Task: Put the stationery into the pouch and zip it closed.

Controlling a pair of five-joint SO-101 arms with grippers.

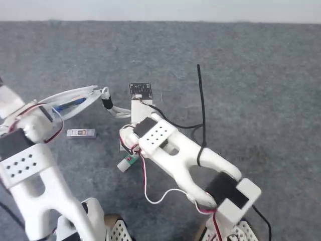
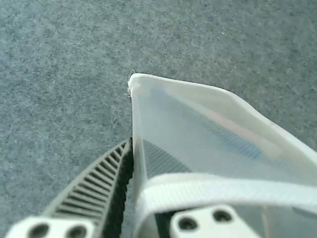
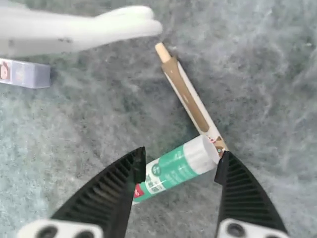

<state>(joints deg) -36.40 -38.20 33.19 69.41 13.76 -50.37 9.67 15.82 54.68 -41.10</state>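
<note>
right wrist view: glue stick [image 3: 176, 171], print illegible.

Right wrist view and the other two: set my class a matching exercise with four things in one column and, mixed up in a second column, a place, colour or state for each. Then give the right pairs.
Things
1. pouch
2. glue stick
3. pen
4. small box

Places, colours or states
A. lies on the carpet between the right gripper's open fingers
B. brown and white, one end at the glue stick's cap
C. pale purple, lying apart from the pen
D. clamped at its edge in the left gripper

Pairs: 1-D, 2-A, 3-B, 4-C
</note>
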